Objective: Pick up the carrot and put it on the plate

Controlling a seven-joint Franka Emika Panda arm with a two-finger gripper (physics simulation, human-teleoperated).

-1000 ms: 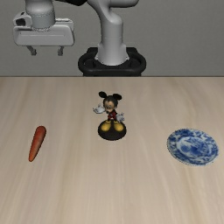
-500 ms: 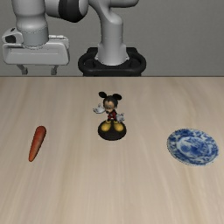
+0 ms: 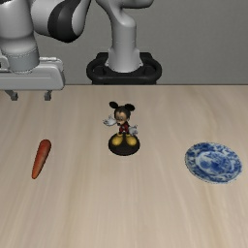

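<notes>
An orange carrot (image 3: 41, 158) lies on the wooden table near the exterior view's left edge, its thin end pointing toward the front. The blue-and-white patterned plate (image 3: 213, 161) sits flat on the table at the exterior view's right. My gripper (image 3: 30, 95) hangs at the upper left, well above and behind the carrot, open, with its two short fingertips (image 3: 13, 96) pointing down and nothing between them.
A Mickey Mouse figurine (image 3: 122, 127) stands upright on a dark round base in the middle of the table, between carrot and plate. The robot's base (image 3: 125, 66) stands at the table's back edge.
The gripper has moved left and downward across the three frames, coming closer to the spot above the carrot. The carrot, plate and figurine have stayed put.
</notes>
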